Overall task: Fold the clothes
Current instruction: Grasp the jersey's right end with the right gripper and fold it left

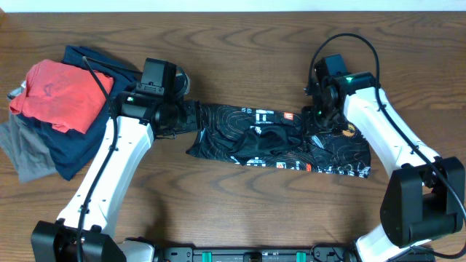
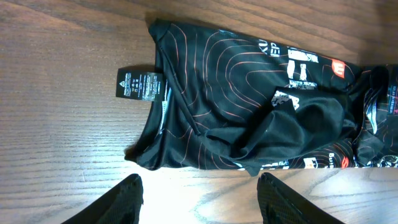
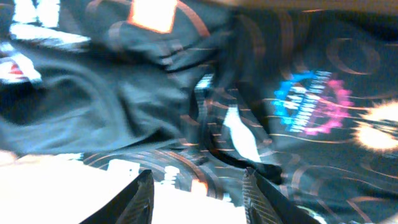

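Note:
The black jersey (image 1: 280, 142) with thin orange contour lines, small logos and white lettering lies crumpled in a long band across the middle of the table. My left gripper (image 1: 182, 116) is at its left end, open and empty, its fingers (image 2: 199, 199) over bare wood just short of the cloth (image 2: 249, 106). A black label (image 2: 140, 83) sticks out at the jersey's left edge. My right gripper (image 1: 318, 120) hovers close over the jersey's right part (image 3: 205, 106), fingers (image 3: 196, 196) open, nothing held.
A pile of other garments lies at the left: a red shirt (image 1: 62, 91) on top of navy (image 1: 73, 149) and grey (image 1: 22, 156) cloth. The table's far edge (image 1: 233, 10) is at the top.

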